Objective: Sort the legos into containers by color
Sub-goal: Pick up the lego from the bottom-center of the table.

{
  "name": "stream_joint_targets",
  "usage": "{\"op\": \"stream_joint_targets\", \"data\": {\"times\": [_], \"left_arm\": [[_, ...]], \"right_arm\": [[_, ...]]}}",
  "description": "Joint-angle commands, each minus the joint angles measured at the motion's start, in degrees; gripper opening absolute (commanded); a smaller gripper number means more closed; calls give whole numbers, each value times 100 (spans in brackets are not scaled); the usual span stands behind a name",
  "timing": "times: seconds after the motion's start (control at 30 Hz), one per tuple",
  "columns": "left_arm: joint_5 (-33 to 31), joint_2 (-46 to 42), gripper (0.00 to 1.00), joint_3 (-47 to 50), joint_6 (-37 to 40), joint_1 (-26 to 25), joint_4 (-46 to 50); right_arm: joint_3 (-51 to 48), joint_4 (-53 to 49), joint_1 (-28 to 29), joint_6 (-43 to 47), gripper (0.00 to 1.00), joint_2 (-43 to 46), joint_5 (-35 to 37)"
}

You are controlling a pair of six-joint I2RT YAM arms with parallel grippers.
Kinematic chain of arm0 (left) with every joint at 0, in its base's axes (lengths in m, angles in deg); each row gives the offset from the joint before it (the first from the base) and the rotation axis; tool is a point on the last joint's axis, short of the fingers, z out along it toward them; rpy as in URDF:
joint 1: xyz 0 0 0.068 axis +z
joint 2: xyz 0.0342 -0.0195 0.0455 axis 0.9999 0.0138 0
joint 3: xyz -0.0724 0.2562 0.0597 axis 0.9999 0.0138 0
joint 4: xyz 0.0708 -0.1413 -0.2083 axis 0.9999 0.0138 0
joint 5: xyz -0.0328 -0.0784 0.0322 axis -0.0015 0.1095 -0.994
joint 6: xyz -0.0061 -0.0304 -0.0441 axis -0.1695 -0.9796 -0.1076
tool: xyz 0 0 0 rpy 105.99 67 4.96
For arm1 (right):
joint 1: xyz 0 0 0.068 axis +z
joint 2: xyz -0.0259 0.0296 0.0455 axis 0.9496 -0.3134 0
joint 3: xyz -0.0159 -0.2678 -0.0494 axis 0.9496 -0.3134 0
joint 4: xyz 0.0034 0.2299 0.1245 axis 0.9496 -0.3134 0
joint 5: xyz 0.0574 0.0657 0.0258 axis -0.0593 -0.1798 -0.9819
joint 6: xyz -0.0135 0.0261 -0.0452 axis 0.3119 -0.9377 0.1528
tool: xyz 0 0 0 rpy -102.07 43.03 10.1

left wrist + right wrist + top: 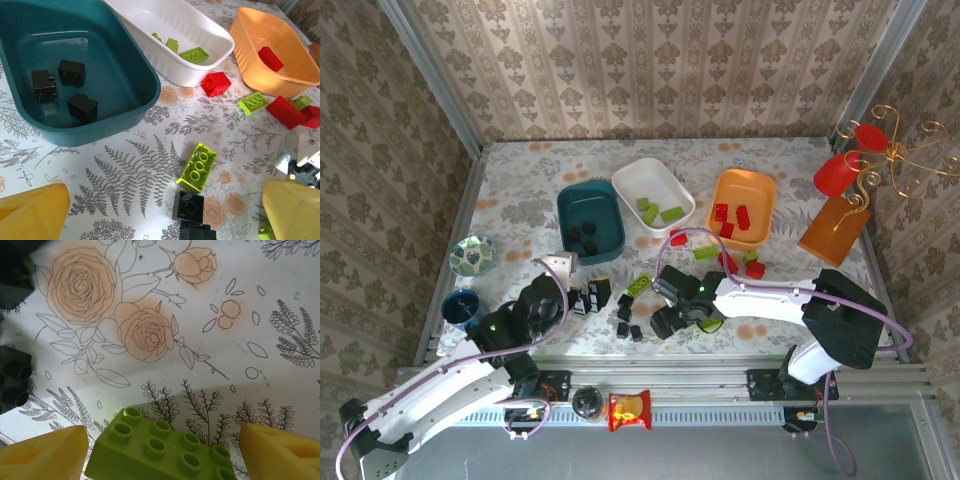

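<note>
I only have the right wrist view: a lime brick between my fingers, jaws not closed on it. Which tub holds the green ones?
Observer: The white tub, the middle of three, holds lime bricks. It stands beyond your right gripper.
Operator: And the other tubs?
Observer: The teal tub on the left holds three black bricks. The orange tub on the right holds red bricks.
Operator: Where's the left arm?
Observer: The left gripper is open to the left of the loose black bricks, left of yours and not touching it.
</note>
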Motion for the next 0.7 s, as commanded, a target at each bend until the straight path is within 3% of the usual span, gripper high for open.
{"op": "stream_joint_targets", "data": {"times": [0.0,0.33,0.67], "left_arm": [[-29,4,100,102,-89,12,-91],[-1,22,100,115,-124,35,-57],[21,22,100,93,-128,58,-36]], "right_arm": [[112,-247,65,130,82,-46,191],[50,-283,231,241,86,-219,136],[-20,-54,195,216,53,53,122]]}}
